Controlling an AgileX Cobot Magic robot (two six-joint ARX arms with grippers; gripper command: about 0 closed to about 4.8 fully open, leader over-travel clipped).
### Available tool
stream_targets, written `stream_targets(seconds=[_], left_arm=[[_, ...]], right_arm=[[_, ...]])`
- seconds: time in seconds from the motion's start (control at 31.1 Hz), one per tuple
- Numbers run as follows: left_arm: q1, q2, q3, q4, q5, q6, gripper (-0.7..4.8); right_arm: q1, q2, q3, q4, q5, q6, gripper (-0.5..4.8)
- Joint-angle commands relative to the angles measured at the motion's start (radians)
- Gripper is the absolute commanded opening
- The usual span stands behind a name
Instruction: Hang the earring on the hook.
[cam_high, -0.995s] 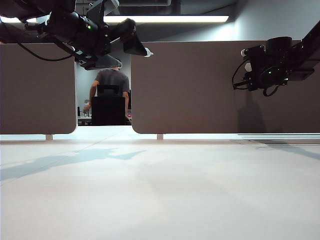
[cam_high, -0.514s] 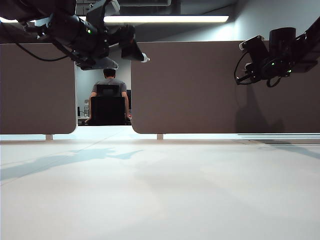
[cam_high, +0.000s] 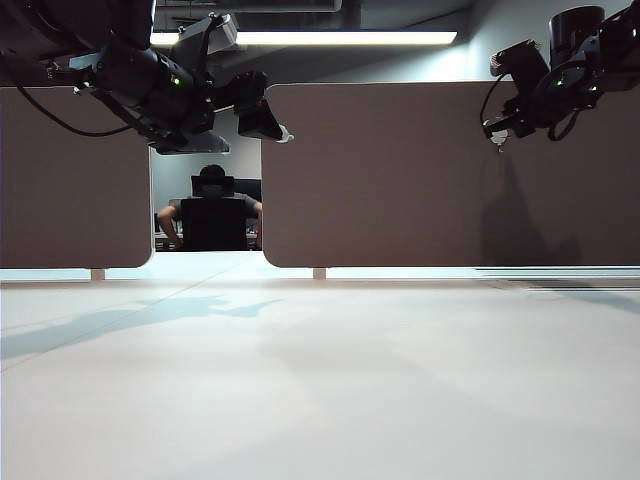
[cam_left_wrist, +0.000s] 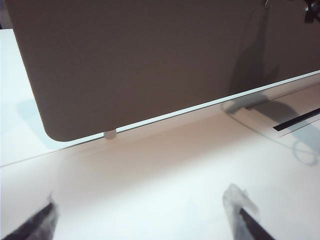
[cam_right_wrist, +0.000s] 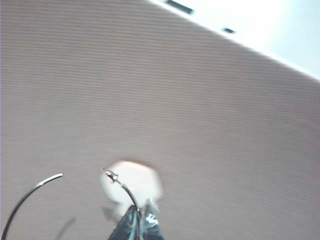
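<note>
Right gripper (cam_right_wrist: 137, 222) clamped on earring (cam_right_wrist: 124, 189), high against brown partition (cam_high: 400, 170); thin wire hoop, most of it cut off at frame edge. Blurred white hook (cam_right_wrist: 132, 186) on partition just behind wire tip; contact unclear. Exterior view: earring, hook too small to discern. Left gripper (cam_left_wrist: 145, 220) jaws spread wide, empty, above white table (cam_high: 320, 380).

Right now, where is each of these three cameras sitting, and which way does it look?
Exterior view: low on the table, facing brown divider panels; both arms overhead.
Left wrist view: on the left arm, looking down at table and panel; open left gripper fingertips show.
Right wrist view: on the right arm, facing the panel; shut right gripper holds the earring before the white hook.
Shared: all see the panel.
</note>
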Motion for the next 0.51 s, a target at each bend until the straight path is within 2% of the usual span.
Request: stream_targets(seconds=[0.03, 0.13, 0.26, 0.51], left_arm=[[0.0, -0.001, 0.004, 0.005, -0.002, 0.009, 4.79], [0.0, -0.001, 0.004, -0.002, -0.002, 0.041, 4.79], [0.0, -0.001, 0.004, -0.021, -0.002, 0.042, 4.79], [-0.002, -0.001, 0.004, -0.028, -0.001, 0.04, 4.79]], right_arm=[[-0.008, 0.04, 0.005, 0.071, -0.064, -0.056, -0.06], [-0.01, 0.071, 0.005, 0.145, -0.044, -0.098, -0.06], [-0.026, 0.097, 0.005, 0.256, -0.035, -0.115, -0.06], [-0.06, 0.1, 0.005, 0.224, -0.072, -0.124, -0.06]])
